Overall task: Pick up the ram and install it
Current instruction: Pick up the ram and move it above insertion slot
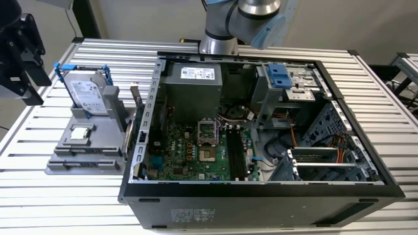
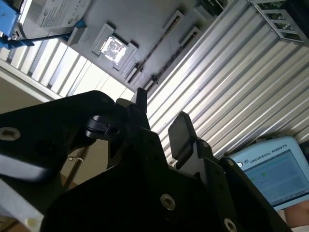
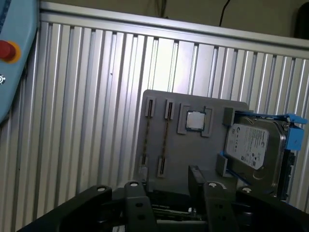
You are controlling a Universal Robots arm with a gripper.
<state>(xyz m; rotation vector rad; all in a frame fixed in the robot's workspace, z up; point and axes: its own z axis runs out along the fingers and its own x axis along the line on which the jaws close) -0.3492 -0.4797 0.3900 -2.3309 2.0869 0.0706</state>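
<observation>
Two ram sticks stand on edge in the slots of a grey holder point(image 3: 212, 108). They show as thin dark strips: the ram point(image 3: 165, 139) and a second one point(image 3: 147, 139) beside it. In the second wrist view the ram point(image 2: 159, 42) lies across the same holder point(image 2: 140, 21). My gripper point(image 3: 169, 193) hangs well above the holder, open, its black fingers point(image 3: 137, 200) apart with nothing between them. The gripper point(image 2: 161, 116) touches nothing. In the exterior view the holder point(image 1: 72, 164) sits to the left of the open computer case point(image 1: 261, 188).
On the holder, a silver hard drive point(image 3: 251, 147) with blue rails stands beside a processor chip point(image 3: 195, 121). The case holds a motherboard point(image 1: 196, 152) with long black slots point(image 1: 236, 154). A teach pendant point(image 2: 275, 169) lies on the ribbed table point(image 3: 87, 96). My black gripper hangs at the exterior view's left.
</observation>
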